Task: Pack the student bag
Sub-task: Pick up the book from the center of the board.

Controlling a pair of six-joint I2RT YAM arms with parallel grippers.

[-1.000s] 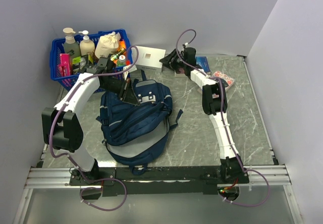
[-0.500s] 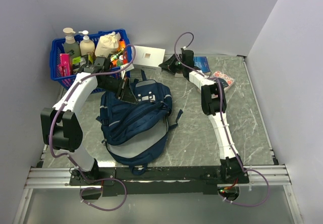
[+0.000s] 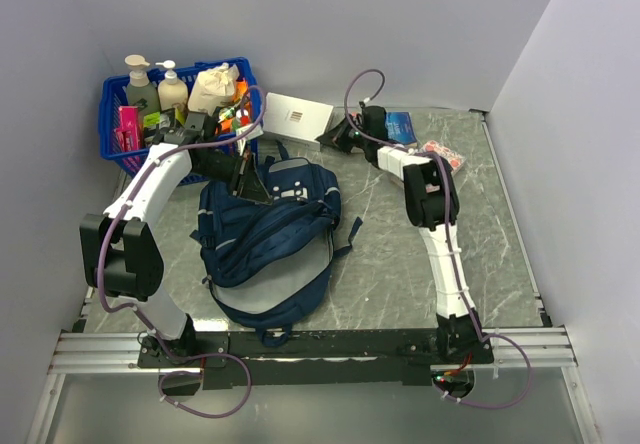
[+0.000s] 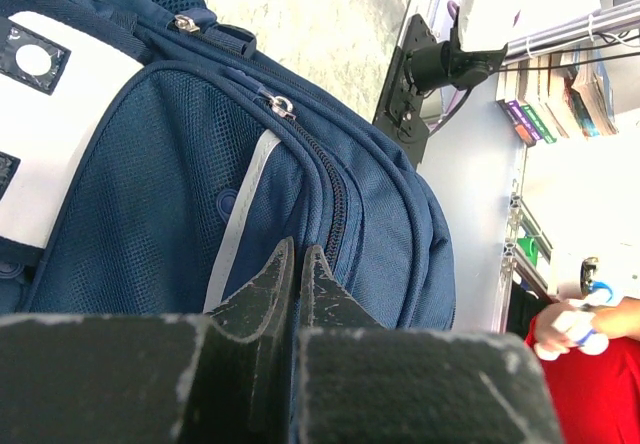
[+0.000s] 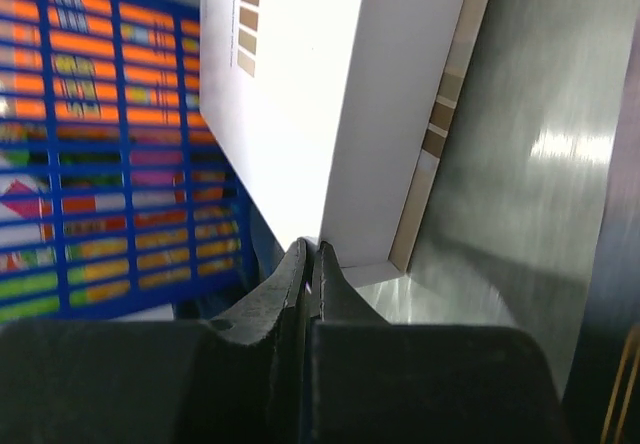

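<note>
The student bag (image 3: pixel 265 239), navy with a white patch and grey stripe, lies left of the table's middle. It fills the left wrist view as the student bag (image 4: pixel 150 194). My left gripper (image 3: pixel 248 176) is at the bag's far top end. Its jaws (image 4: pixel 298 254) are shut on a fold of blue fabric beside the zipper (image 4: pixel 335 204). At the back, my right gripper (image 3: pixel 328 134) is shut on the near corner of a white box (image 3: pixel 298 114). The right wrist view shows the gripper (image 5: pixel 312 249) pinching that box (image 5: pixel 300 94), which is tilted up off the table.
A blue plastic basket (image 3: pixel 110 114) with pump bottles (image 3: pixel 140 79) and packets stands at the back left, close to the left of the white box; its wall (image 5: pixel 100 164) shows in the right wrist view. A blue book (image 3: pixel 403 124) and a pink packet (image 3: pixel 445 154) lie at the back right.
My right gripper has closed onto the white box's corner, and the box has tipped up and shifted slightly. The left gripper stays shut on the bag and has barely moved.
</note>
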